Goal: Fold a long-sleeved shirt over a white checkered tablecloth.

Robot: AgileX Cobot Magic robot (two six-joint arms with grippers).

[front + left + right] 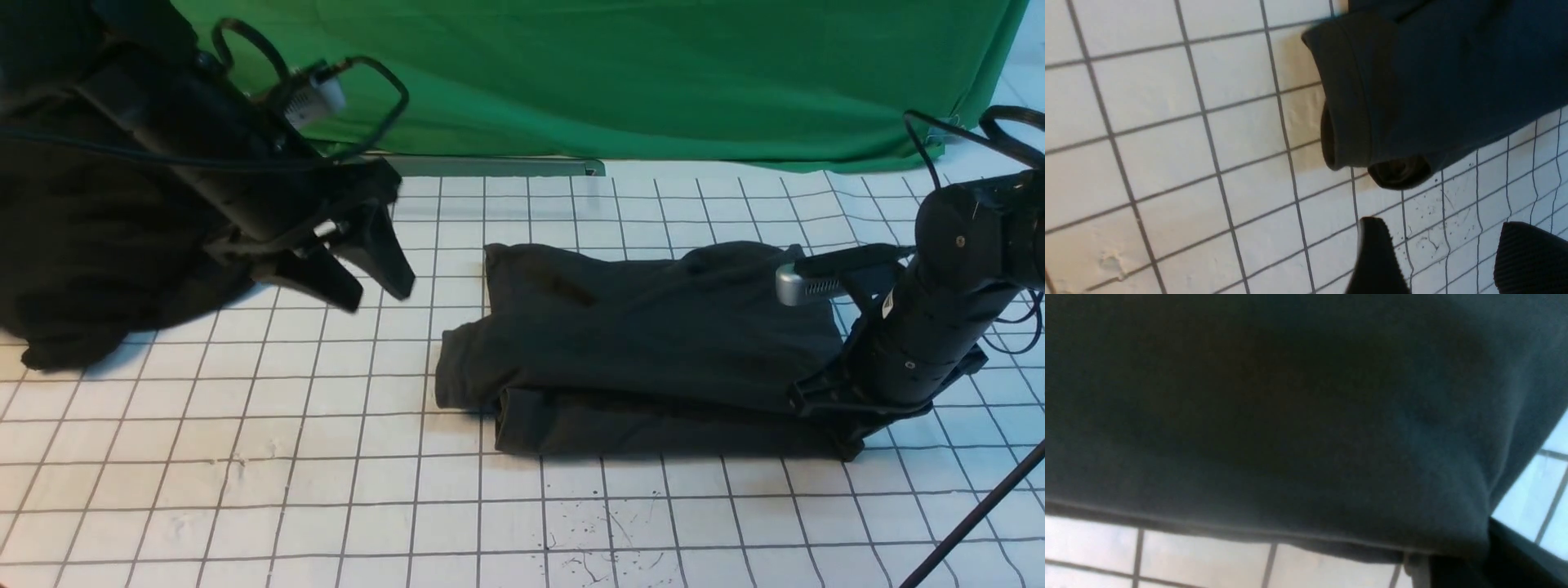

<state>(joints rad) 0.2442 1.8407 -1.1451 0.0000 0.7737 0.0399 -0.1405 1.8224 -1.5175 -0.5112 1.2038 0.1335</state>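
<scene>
The long-sleeved shirt (653,343) lies folded into a long charcoal bundle across the middle of the white checkered tablecloth (245,457); its logo is hidden. My right gripper (833,420) sits low at the bundle's right near corner, shut on the shirt's edge. In the right wrist view the shirt (1290,416) fills most of the picture above the tablecloth (1208,555), with the gripper (1453,563) under its hem. My left gripper (380,298) hangs open and empty left of the shirt. The left wrist view shows its gripper (1439,228) over the tablecloth (1167,143), apart from the shirt's cuffs (1347,102).
A black heap of cloth (82,245) lies at the far left under the left arm. A green cloth (653,73) hangs along the back, with a metal bar (490,167) at its foot. A thin black rod (971,514) crosses the near right corner.
</scene>
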